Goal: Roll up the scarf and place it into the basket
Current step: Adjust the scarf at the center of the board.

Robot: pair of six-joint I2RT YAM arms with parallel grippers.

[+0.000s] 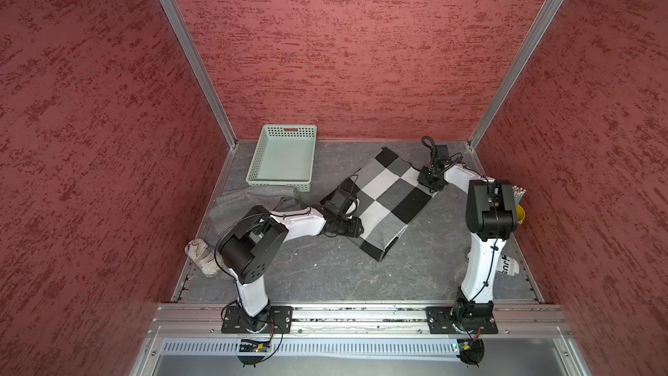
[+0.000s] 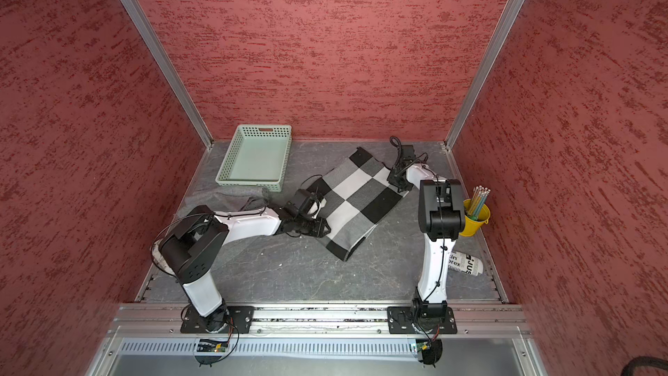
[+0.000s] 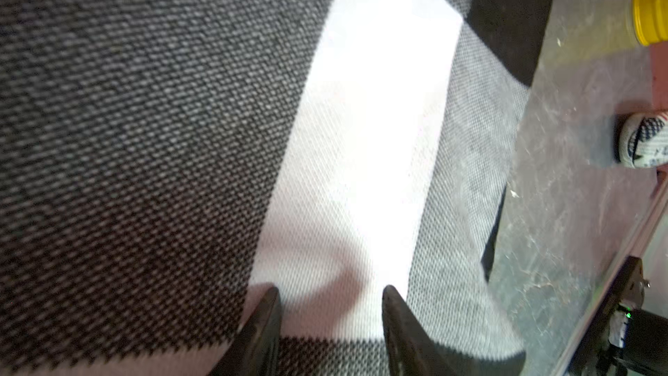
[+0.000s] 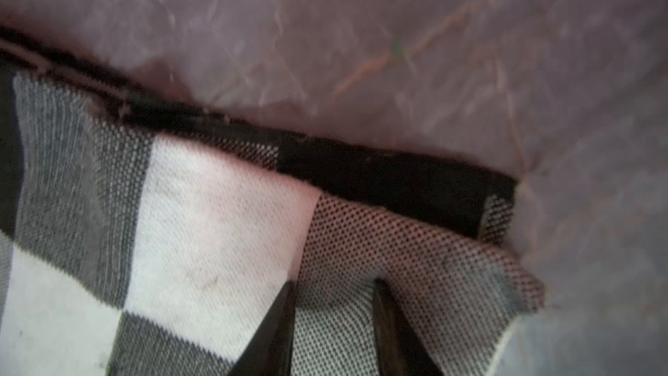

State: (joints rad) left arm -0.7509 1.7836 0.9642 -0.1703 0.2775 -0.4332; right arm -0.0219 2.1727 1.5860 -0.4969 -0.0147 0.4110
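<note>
Nearest the lens: metal rail [image 1: 361,314] along the front edge of the counter [image 1: 325,276], with both arm bases bolted to it. Counter surface is dark grey and marbled.

Scarf [image 1: 392,193]: black, grey and white checks. It lies flat on the counter, turned cornerwise, right of centre in both top views. Not rolled. It is outside the basket [image 1: 278,185], which sits at the far-left corner of the counter. The scarf's left corner comes near the basket. Whether the two touch is hidden by the left arm's wrist. The right wrist view shows a second layer under the top one, with a black strip showing along the border.

Left claw [image 3: 330,294]: tips spread part way, both set down on a white check at the scarf's near-left edge. Cloth between the tips looks flat.

Right claw [image 4: 332,284]: tips apart, planted on a grey check close to the scarf's right corner. Cloth between them also looks flat. That corner looks slightly lifted, with shadow under it.

Other items:
- Grey felt cloth [image 1: 235,204] lies along the basket's near wall and runs beneath the left arm.
- Crumpled pale bundle [image 1: 200,253] sits by the left wall.
- Yellow bucket of pencils [image 2: 476,218] stands just beside the right arm's elbow.
- White printed roll [image 2: 466,264] lies on its side near the right wall.
</note>
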